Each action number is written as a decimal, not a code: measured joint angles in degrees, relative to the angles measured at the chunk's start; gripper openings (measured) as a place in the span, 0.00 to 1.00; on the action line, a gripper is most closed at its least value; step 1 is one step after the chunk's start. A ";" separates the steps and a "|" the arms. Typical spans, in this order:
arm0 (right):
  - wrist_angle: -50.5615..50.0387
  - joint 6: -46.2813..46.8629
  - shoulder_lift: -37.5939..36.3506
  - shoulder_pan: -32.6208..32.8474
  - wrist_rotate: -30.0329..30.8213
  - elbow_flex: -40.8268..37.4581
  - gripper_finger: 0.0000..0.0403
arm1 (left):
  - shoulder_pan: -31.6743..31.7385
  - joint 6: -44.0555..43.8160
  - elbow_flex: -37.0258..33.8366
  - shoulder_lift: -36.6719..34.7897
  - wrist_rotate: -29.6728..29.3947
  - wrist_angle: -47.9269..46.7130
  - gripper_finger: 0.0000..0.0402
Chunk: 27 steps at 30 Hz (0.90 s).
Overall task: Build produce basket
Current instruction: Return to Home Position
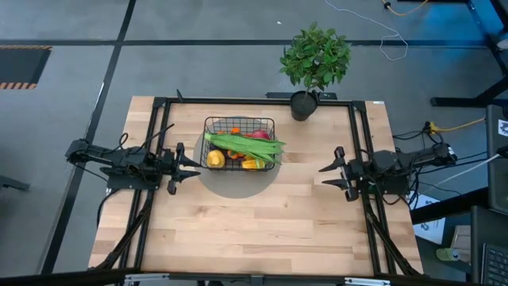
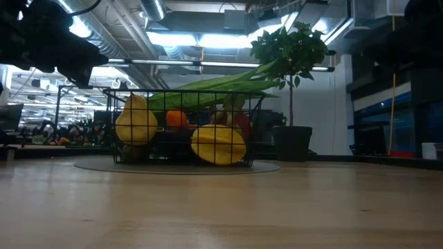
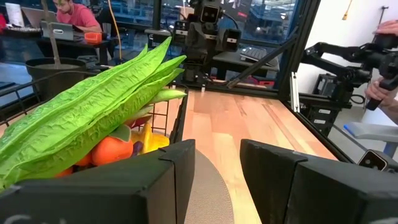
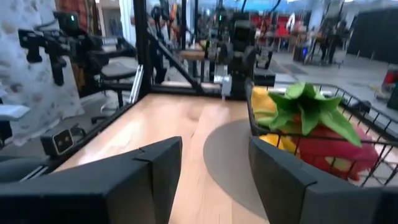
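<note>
In the high view, the basket (image 1: pixel 238 120) is seen on a grey round mat (image 1: pixel 238 187) in the upper middle of the bench (image 1: pixel 262 234). It is filled with produce. Long green leaves (image 1: pixel 242 144) are laid across the top from the left side to the right side. A yellow fruit (image 1: pixel 215 160) is placed in the lower left corner of the basket, and a pink dragon fruit (image 1: pixel 260 134) near its upper right corner. In the low view, the basket is found in the centre of the frame. A second yellow fruit (image 2: pixel 218 144) is pressed against the front wires, and a small orange (image 2: pixel 177 118) is seen above and between the two yellow ones.

A potted plant (image 1: pixel 315 59) is placed at the upper edge of the bench, to the upper right of the basket.

The left hand (image 1: pixel 193 168) is held just beside the left side of the basket, and whether they touch cannot be told. Its fingers (image 3: pixel 168 180) are apart and nothing is held between them. The right hand (image 1: pixel 325 176) is kept well apart from the basket, in the right part of the frame. Its fingers (image 4: pixel 155 168) are also apart and nothing is held.

In the left wrist view, a person (image 3: pixel 74 15) is seen sitting in the room behind the bench.
</note>
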 joint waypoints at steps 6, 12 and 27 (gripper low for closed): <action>2.75 -0.39 -3.43 -0.18 0.00 -3.77 0.46 | -0.01 0.01 0.00 0.00 -0.01 -0.01 0.30; 2.85 -1.06 -4.39 -0.63 -1.81 -4.03 0.46 | -0.02 0.01 0.00 0.00 0.00 -0.02 0.30; 2.86 -4.28 -1.87 -0.63 -1.95 -4.03 0.46 | -0.02 0.01 0.00 0.00 0.00 -0.02 0.30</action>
